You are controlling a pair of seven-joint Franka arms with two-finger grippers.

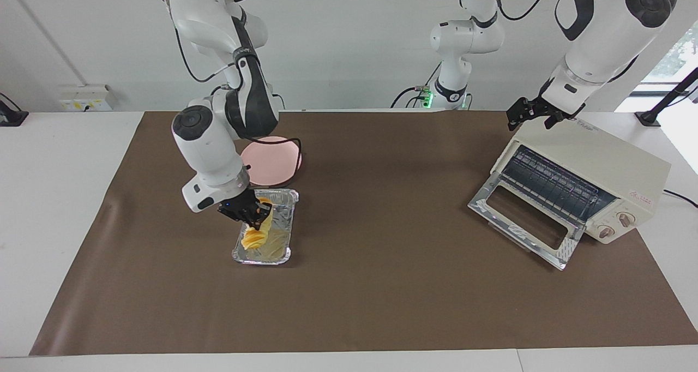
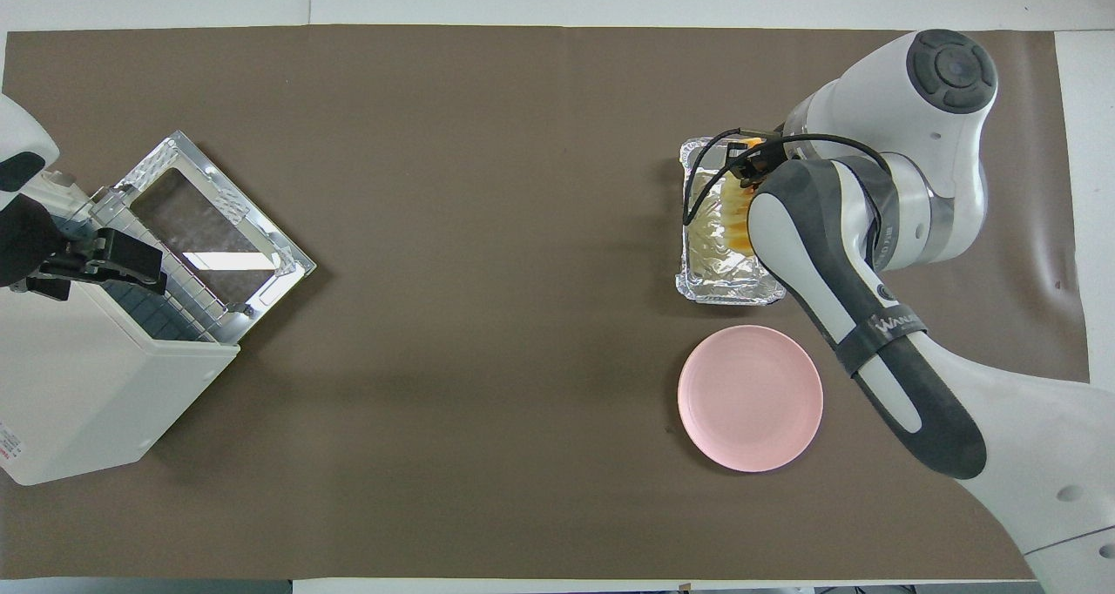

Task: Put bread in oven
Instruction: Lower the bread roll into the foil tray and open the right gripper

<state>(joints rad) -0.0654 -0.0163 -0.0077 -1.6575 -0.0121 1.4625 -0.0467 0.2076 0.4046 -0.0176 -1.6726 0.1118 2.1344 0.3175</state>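
Observation:
The golden ridged bread [image 1: 252, 237] hangs tilted from my right gripper [image 1: 255, 217], which is shut on its upper end. Its lower end is down inside the silver foil tray [image 1: 279, 253]; whether it touches the tray floor I cannot tell. In the overhead view the right arm hides most of the bread [image 2: 725, 221] and part of the foil tray [image 2: 727, 291]. The cream oven [image 1: 597, 162] stands at the left arm's end of the table, its glass door [image 1: 523, 217] dropped open. My left gripper [image 1: 531, 114] waits open over the oven's top corner.
An empty pink plate [image 1: 275, 162] lies beside the foil tray, nearer to the robots. A brown mat [image 1: 381, 285] covers the table. In the overhead view the oven [image 2: 78, 385] and its open door [image 2: 209, 228] lie at the mat's edge.

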